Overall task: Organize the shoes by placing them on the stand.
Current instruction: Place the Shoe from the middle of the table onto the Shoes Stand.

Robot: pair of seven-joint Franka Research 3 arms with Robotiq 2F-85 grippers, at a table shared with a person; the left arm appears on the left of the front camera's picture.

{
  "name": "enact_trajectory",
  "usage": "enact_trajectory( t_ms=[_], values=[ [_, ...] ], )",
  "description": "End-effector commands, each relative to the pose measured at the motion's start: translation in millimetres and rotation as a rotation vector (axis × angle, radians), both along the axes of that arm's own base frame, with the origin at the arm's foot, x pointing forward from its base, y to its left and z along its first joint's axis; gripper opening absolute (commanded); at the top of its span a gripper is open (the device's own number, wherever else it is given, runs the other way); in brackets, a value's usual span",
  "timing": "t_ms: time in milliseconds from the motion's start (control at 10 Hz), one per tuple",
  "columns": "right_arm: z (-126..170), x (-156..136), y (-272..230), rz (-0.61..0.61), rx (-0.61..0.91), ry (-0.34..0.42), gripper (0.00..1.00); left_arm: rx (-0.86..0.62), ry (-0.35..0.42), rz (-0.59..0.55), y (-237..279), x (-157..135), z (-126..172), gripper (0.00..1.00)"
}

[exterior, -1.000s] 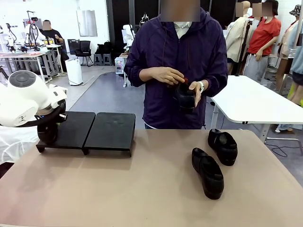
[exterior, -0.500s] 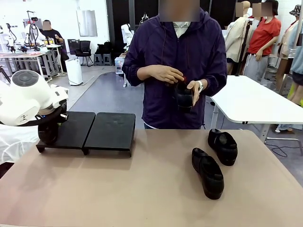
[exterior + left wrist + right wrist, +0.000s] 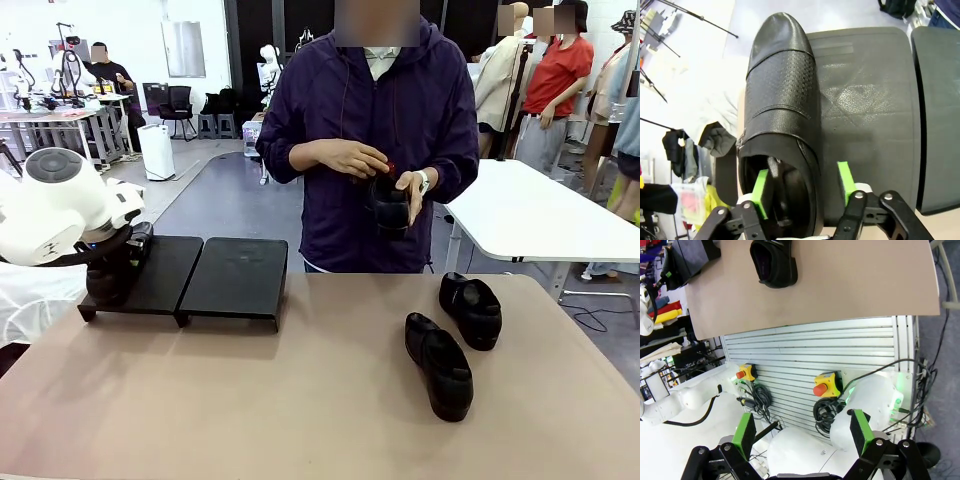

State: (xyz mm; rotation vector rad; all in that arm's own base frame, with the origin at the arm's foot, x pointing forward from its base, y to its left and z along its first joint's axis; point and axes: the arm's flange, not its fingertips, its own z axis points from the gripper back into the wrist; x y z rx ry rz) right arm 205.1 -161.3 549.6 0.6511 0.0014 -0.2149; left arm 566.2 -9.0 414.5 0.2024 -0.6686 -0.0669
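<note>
One black shoe point(image 3: 782, 85) lies on the left platform of the stand point(image 3: 865, 100), along its outer edge, toe pointing away from me. My left gripper point(image 3: 802, 186) is open over its heel, one green pad inside the shoe's mouth and the other outside its wall, both clear of the leather. In the front view that gripper point(image 3: 118, 262) hangs over the stand's point(image 3: 235, 275) left end. Two more shoes point(image 3: 440, 365) point(image 3: 471, 308) rest on the table at the right. The person holds another shoe point(image 3: 390, 205) in both hands. My right gripper point(image 3: 802, 432) is open and holds nothing.
The stand's right platform point(image 3: 240, 270) is bare. In the right wrist view the table's front edge point(image 3: 815, 320) and the slatted robot base point(image 3: 810, 355) lie below, with one shoe point(image 3: 774, 262) near the top. A white table point(image 3: 540, 215) stands behind at the right.
My left gripper has opened and let go of the shoe on the left platform. The person's hands have shifted slightly with their shoe.
</note>
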Motion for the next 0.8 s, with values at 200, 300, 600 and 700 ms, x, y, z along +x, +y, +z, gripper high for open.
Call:
enact_trajectory(
  t_ms=[200, 300, 600, 700],
  values=[
    [2.3, -1.0, -4.5, 0.023, -0.010, -0.008, 1.00, 0.004, 0.006, -0.003, -1.8, -20.1, 20.4, 1.00],
    [2.3, -1.0, -4.5, 0.023, -0.010, -0.008, 1.00, 0.008, 0.020, -0.022, -2.2, -34.3, 33.5, 1.00],
    [2.3, -1.0, -4.5, 0.023, -0.010, -0.008, 1.00, -0.097, 0.146, -0.049, 0.8, -96.6, 87.1, 1.00],
    [2.3, -1.0, -4.5, 0.023, -0.010, -0.008, 1.00, -0.156, 0.272, -0.055, 7.9, -121.5, 104.7, 1.00]
  ],
)
